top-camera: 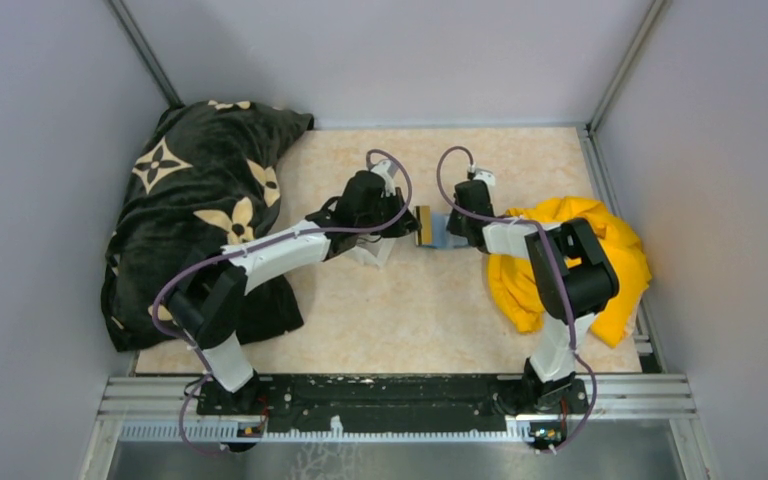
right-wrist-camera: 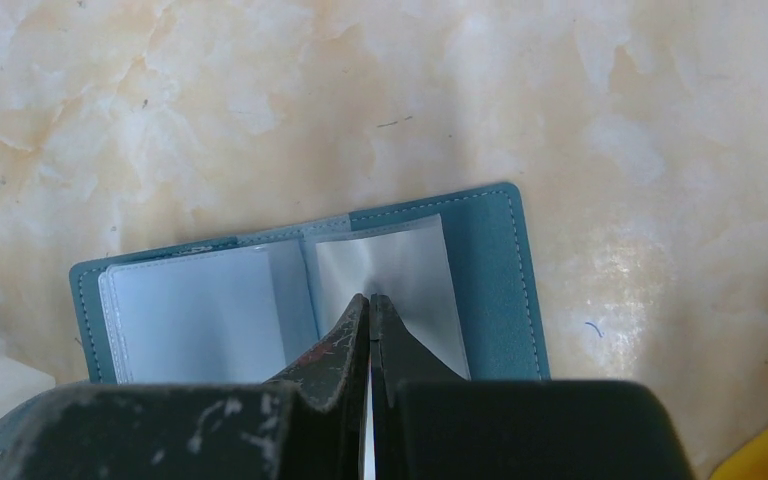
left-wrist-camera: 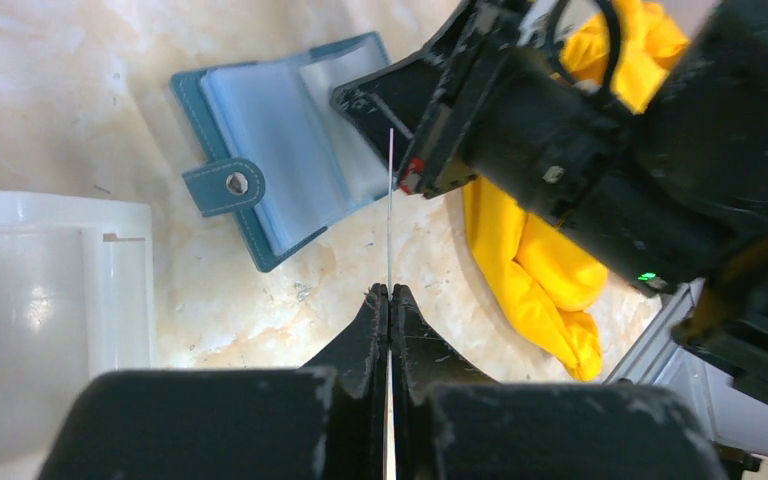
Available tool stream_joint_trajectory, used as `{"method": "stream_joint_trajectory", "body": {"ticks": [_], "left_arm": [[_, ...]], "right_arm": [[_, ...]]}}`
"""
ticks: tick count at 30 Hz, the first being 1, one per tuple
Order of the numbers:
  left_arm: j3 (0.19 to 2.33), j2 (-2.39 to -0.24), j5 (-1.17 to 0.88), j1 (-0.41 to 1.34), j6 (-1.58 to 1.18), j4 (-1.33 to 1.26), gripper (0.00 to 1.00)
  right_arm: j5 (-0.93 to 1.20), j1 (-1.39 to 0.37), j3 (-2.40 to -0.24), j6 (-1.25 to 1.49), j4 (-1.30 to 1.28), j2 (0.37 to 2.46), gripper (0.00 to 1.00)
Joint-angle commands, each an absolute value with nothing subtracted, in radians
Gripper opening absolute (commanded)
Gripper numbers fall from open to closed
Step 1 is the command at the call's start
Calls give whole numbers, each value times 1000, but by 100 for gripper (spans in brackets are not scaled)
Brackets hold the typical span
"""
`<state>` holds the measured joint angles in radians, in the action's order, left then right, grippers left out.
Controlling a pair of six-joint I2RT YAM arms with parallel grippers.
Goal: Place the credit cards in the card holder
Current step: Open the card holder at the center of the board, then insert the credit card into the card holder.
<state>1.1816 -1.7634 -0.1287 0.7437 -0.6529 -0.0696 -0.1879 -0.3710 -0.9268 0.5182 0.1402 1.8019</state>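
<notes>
Left jaws clamp a card (top-camera: pixel 423 225), hairline at wrist, tan overhead; right jaws seemingly pinch card holder (right-wrist-camera: pixel 495 290).

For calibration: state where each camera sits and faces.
Top external: above, behind the bases, facing down at the table; both arms show.
Left wrist: along the shut left end effector pinching a credit card, toward the card holder and right arm.
Right wrist: down past the shut right end effector onto the card holder.
Shared: both wrist views show the card holder.
</notes>
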Motion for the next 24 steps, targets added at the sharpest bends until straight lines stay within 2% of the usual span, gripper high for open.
{"method": "stream_joint_trajectory", "body": {"ticks": [1,14,24], "left_arm": [[1190,-1692,-96,741,-619,-46,0],[1137,-1893,-228,710,-737,-310,0],[1099,-1973,-237,690,-803,-410,0]], "right_arm": [[-120,-391,-915,480,5,1876,0],[-21,-410,-914,492,29,1863,0],[-2,-412,-870,515,50,1823,0]]}}
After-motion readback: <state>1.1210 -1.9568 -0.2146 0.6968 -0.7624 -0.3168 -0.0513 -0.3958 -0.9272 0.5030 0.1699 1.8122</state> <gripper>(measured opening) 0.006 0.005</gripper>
